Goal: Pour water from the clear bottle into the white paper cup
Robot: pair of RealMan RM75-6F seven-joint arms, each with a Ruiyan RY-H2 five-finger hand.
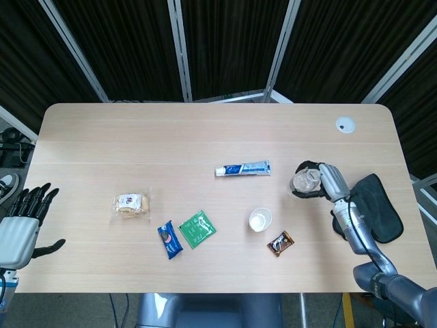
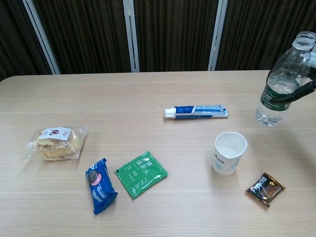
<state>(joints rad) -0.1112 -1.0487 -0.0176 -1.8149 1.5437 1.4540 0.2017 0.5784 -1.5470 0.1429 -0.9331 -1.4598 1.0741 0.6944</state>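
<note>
My right hand (image 1: 321, 180) grips the clear bottle (image 2: 283, 82) around its green label and holds it lifted off the table, slightly tilted, cap off. In the chest view only fingertips (image 2: 306, 90) show at the right edge. The bottle (image 1: 304, 182) hangs to the right of and beyond the white paper cup (image 2: 229, 152), which stands upright on the table (image 1: 205, 137); the cup (image 1: 259, 220) is apart from the bottle. My left hand (image 1: 20, 225) hangs open off the table's left front corner, holding nothing.
A toothpaste tube (image 2: 196, 111) lies behind the cup. A dark snack packet (image 2: 266, 188) is at its front right. A green sachet (image 2: 141, 173), blue wrapper (image 2: 101, 185) and bagged pastry (image 2: 56, 142) lie to the left. A dark cloth (image 1: 372, 208) sits at the right edge.
</note>
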